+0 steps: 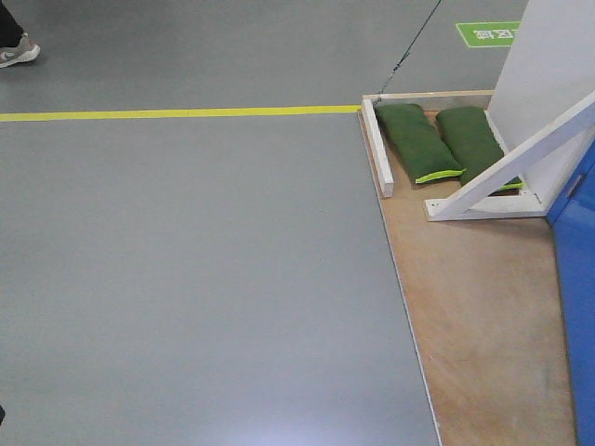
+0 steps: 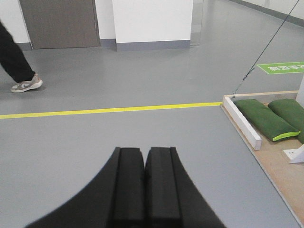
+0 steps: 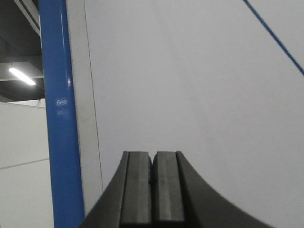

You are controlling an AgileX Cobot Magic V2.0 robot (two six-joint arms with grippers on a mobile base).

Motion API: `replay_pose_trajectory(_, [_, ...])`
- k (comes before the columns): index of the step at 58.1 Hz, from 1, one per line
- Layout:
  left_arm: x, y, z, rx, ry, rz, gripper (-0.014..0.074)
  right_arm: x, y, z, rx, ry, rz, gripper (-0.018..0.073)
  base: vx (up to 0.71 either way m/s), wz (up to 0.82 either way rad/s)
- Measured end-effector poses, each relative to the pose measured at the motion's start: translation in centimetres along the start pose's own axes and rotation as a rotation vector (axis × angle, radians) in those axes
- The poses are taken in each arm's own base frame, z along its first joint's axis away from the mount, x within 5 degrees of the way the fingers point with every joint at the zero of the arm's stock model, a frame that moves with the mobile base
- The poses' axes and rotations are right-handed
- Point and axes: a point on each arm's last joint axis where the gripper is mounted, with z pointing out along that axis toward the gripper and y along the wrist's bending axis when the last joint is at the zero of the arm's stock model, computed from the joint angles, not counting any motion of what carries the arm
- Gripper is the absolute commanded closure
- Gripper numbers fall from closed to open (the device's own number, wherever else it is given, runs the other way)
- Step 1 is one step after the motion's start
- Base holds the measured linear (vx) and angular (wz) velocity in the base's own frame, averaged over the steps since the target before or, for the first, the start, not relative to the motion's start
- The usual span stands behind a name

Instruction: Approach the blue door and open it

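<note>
The left gripper (image 2: 144, 153) fills the bottom of its view, black jaws pressed together and holding nothing, above grey floor. In the front view a yellow floor line (image 1: 177, 113) runs toward two green sandbags (image 1: 418, 141) at one o'clock, lying on a plywood base (image 1: 474, 316). The blue door (image 1: 578, 307) stands at four o'clock. The right gripper (image 3: 152, 159) is likewise closed and empty.

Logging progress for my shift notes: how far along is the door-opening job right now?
Done: the robot stands close to the blue door, at the front view's right edge. In hand: the approach; the left gripper and right gripper are shut and empty. Left: finding the handle, not in view, and opening the door.
</note>
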Motion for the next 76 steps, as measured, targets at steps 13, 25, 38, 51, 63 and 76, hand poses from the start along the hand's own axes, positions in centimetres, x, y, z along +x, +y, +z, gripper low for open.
replay_pose_trajectory(13, [0.0,0.0,0.0,0.0,0.0,0.0,0.0524,3.2,-0.2,5.1,0.005,0.027,0.003,0.0547,0.0,0.0])
replay_pose_trajectory(25, [0.0,0.0,0.0,0.0,0.0,0.0,0.0524,5.8,1.1,9.1,-0.018,0.056,0.042,0.0547,0.0,0.0])
replay_pose_trajectory(38, [0.0,0.0,0.0,0.0,0.0,0.0,0.0524,9.5,5.2,11.0,-0.105,0.194,0.078,0.0547,0.0,0.0])
replay_pose_trajectory(51, [0.0,0.0,0.0,0.0,0.0,0.0,0.0524,10.5,9.1,10.5,-0.178,0.254,0.137,0.0547,0.0,0.0])
replay_pose_trajectory(63, [0.0,0.0,0.0,0.0,0.0,0.0,0.0524,10.7,11.4,9.8,-0.196,0.301,0.25,0.0547,0.0,0.0])
replay_pose_trajectory(76, [0.0,0.0,0.0,0.0,0.0,0.0,0.0524,11.3,11.7,9.5,-0.155,0.38,0.408,0.0547,0.0,0.0])
